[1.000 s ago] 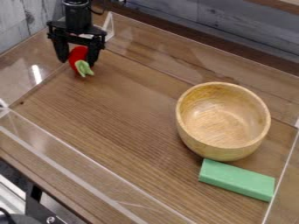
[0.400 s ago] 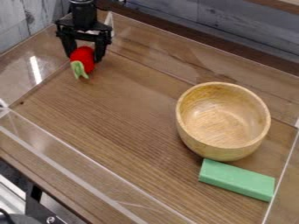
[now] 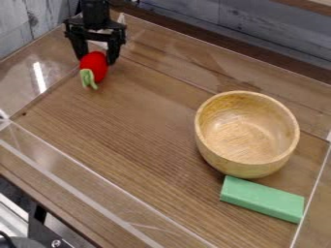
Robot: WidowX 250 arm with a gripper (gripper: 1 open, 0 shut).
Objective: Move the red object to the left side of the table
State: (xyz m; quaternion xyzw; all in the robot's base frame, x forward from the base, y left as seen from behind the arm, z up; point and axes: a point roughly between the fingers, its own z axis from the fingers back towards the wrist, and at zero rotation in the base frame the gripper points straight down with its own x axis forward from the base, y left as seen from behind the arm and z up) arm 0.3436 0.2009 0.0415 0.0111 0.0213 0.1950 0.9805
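Note:
The red object [image 3: 93, 66] is a small rounded toy with a light-green leafy end pointing toward the camera. It lies on the brown wood-grain table [image 3: 142, 136] in the far left corner. My gripper [image 3: 96, 46] hangs just behind and above it, pointing down, with its black fingers [image 3: 75, 46] spread apart. The gripper is open and holds nothing. The toy rests free on the wood, between the fingertips.
A wooden bowl [image 3: 247, 132] stands at the right of the table. A flat green block [image 3: 262, 199] lies in front of it near the right corner. Clear acrylic walls [image 3: 33, 73] edge the tabletop close to the toy.
My gripper, which straddled the red object a second ago, has barely moved. The toy still lies between the fingers, in about the same spot.

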